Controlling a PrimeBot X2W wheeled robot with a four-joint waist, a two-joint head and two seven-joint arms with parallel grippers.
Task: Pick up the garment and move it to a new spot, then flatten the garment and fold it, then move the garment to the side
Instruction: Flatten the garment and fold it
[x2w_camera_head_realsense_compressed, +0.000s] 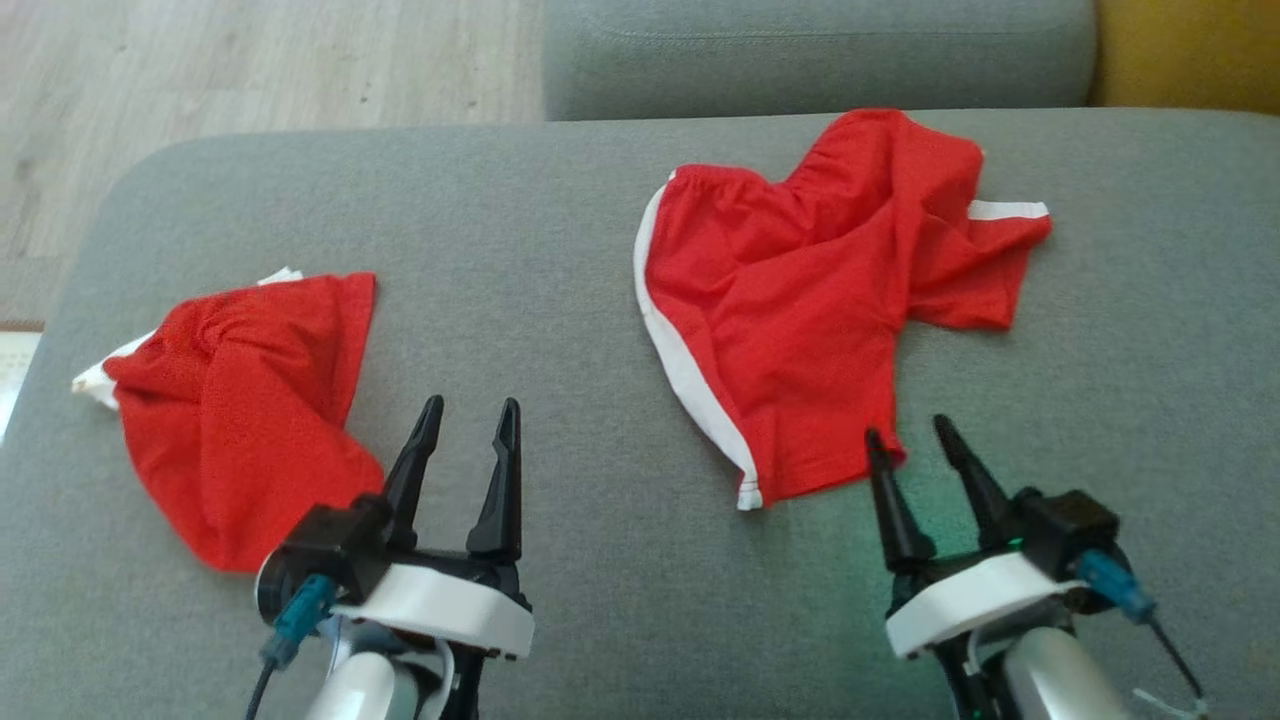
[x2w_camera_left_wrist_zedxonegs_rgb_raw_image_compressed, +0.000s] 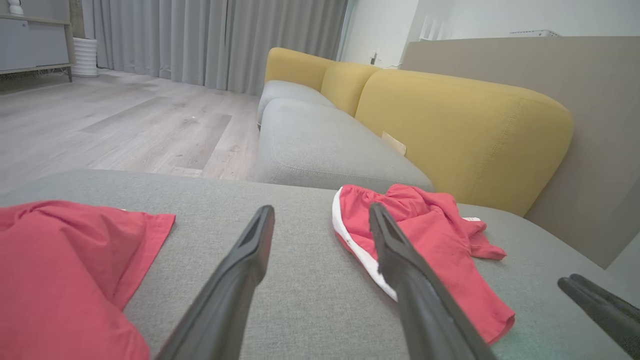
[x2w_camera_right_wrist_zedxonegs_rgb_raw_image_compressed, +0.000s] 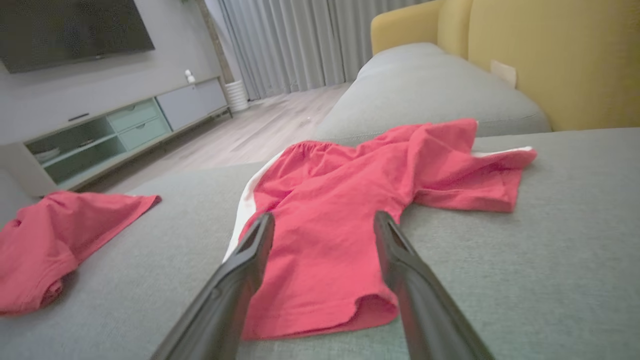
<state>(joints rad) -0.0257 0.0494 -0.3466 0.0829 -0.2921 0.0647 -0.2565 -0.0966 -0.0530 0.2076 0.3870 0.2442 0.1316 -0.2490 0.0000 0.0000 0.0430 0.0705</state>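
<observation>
Centrally, bare cushion (x2w_camera_head_realsense_compressed: 560, 300) beside garment (x2w_camera_head_realsense_compressed: 790, 300)

No text, brand, number or sign can be read in any view; a small pale tag (x2w_camera_left_wrist_zedxonegs_rgb_raw_image_compressed: 394, 143) sits on the yellow sofa backrest (x2w_camera_left_wrist_zedxonegs_rgb_raw_image_compressed: 465, 130), possibly a maker's label, but it is too small and blurred to make out any print on it.
</observation>
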